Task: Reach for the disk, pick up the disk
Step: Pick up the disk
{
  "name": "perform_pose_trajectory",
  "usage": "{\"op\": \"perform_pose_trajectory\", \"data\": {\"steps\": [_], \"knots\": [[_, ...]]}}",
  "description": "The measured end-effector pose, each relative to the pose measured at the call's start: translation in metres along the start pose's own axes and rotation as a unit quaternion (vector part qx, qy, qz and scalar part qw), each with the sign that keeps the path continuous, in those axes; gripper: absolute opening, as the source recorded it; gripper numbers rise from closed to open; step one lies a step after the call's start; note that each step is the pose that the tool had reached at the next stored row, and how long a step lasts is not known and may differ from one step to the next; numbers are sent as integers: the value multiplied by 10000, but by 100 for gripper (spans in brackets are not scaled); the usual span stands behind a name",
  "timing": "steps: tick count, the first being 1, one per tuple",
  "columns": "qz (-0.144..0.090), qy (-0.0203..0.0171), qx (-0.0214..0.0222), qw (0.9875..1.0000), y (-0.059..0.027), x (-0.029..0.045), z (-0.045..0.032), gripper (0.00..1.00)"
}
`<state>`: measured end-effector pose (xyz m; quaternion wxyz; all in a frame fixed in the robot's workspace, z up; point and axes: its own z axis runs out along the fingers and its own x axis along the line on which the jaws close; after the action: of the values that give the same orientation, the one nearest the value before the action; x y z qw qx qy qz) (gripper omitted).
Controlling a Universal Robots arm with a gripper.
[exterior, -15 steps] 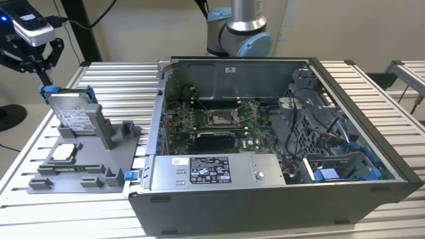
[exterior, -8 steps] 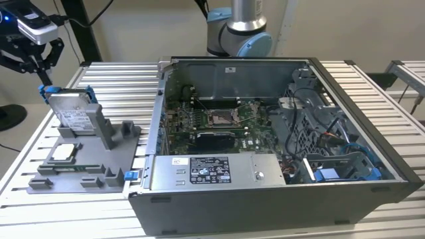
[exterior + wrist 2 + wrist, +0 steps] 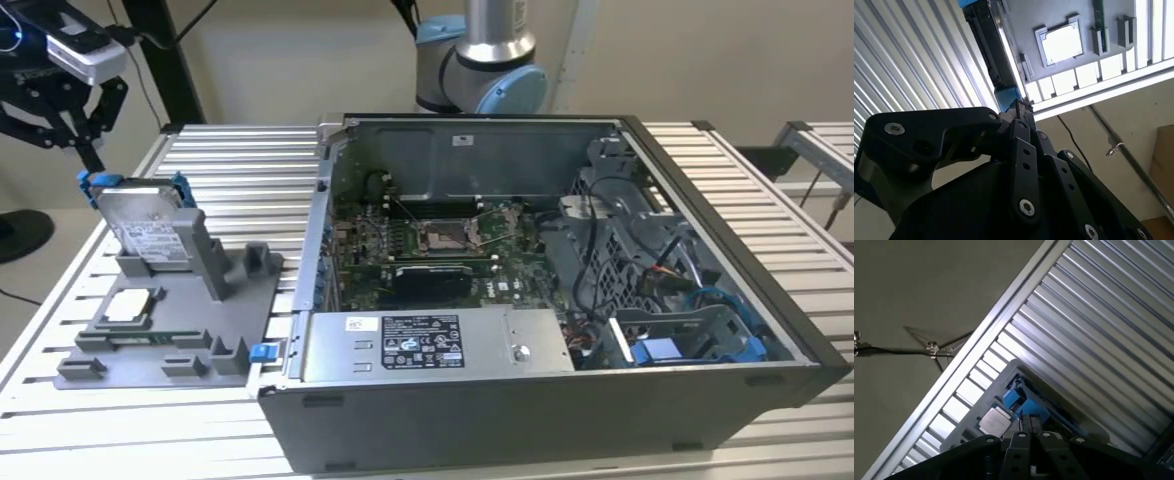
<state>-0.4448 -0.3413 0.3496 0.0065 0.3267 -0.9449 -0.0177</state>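
The disk [image 3: 144,225] is a flat silver-grey drive with a white label and blue side rails. It stands upright in a slot of the grey fixture [image 3: 200,345] at the exterior view's left. My gripper [image 3: 91,160] hangs over its upper corner, at the exterior view's left, with the tips drawn together and shut right at the blue rail [image 3: 1005,95]. I cannot tell whether they pinch that rail. In both wrist views the gripper [image 3: 1019,106] [image 3: 1026,424] ends at the blue rail of the disk [image 3: 1021,402], which the second wrist view shows edge-on [image 3: 989,45].
A small pale processor chip [image 3: 127,305] [image 3: 1061,44] [image 3: 994,421] lies in a recess of the fixture, nearer than the disk. An open computer case [image 3: 534,300] with its board and cables sits at the middle and right of the slatted metal table [image 3: 240,150]. The arm's base [image 3: 481,60] stands behind the case.
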Motion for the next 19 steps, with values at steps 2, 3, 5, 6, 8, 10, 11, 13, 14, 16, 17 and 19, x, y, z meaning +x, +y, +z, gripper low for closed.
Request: {"op": "perform_pose_trajectory", "data": {"steps": [2, 3, 5, 6, 8, 10, 11, 13, 14, 16, 17, 19], "knots": [[-31, 2, 0, 10000, 0, 0, 0, 0], [-31, 2, 0, 10000, 1, 0, 0, 0], [-32, 2, 0, 10000, 1, 0, 0, 0], [-32, 1, 0, 10000, 1, 0, 0, 0], [-32, 2, 0, 10000, 1, 0, 0, 0], [-40, 2, 0, 10000, 1, 0, 0, 0], [-54, 3, 0, 10000, 1, 0, 0, 0], [-125, 5, 0, 9999, 0, 0, 0, 0], [-173, 7, 0, 9999, 0, 0, 0, 0], [-302, 12, 0, 9995, 0, 0, 0, 0], [-371, 15, 0, 9993, 0, 0, 0, 0], [-531, 20, 1, 9986, 0, 0, 0, 0]]}}
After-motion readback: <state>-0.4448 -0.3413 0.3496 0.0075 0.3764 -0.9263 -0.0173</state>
